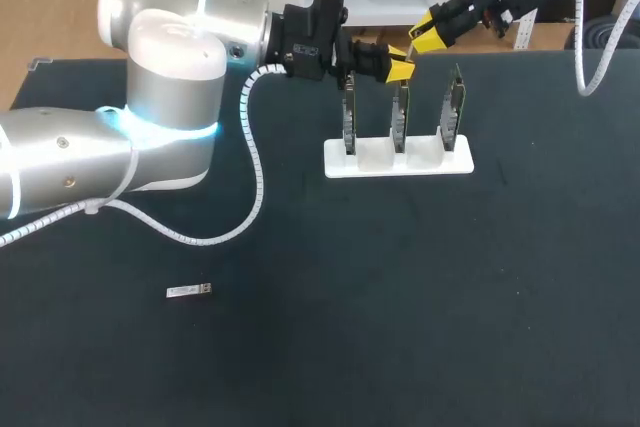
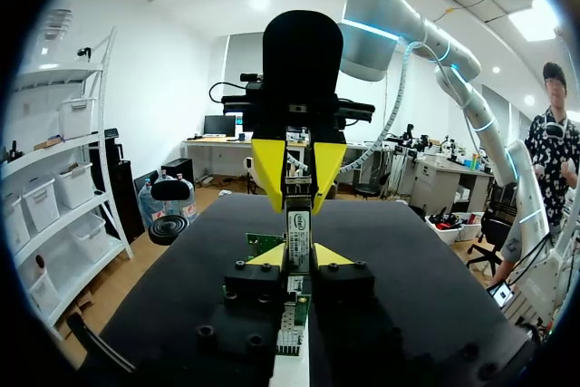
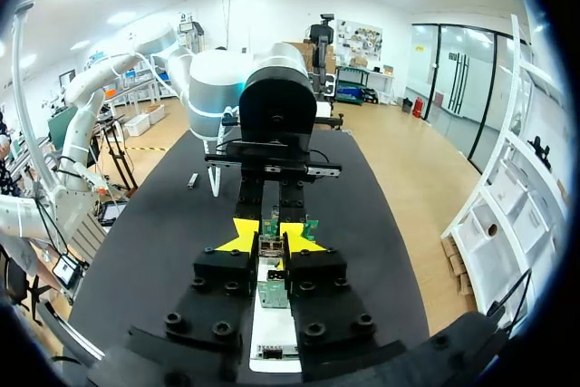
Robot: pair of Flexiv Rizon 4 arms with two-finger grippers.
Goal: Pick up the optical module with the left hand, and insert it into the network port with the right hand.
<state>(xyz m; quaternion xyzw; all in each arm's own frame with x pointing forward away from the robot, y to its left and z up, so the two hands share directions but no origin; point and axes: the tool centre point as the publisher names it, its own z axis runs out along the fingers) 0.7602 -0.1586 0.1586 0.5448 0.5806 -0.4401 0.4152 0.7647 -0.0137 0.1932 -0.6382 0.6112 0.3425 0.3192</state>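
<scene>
Left gripper [image 1: 400, 69] and right gripper [image 1: 428, 39] both clamp the module [image 2: 297, 235], tip to tip, just above the middle card [image 1: 400, 115]. A second module [image 1: 188, 291] lies well apart on the table [image 1: 420, 327].

Head looks down; wrists (seemingly opposed) share rack [image 1: 420, 165].

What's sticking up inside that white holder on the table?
Three green circuit boards stand upright in the white holder, side by side. Their bottom edges sit down in its slots, so those parts are hidden.
</scene>
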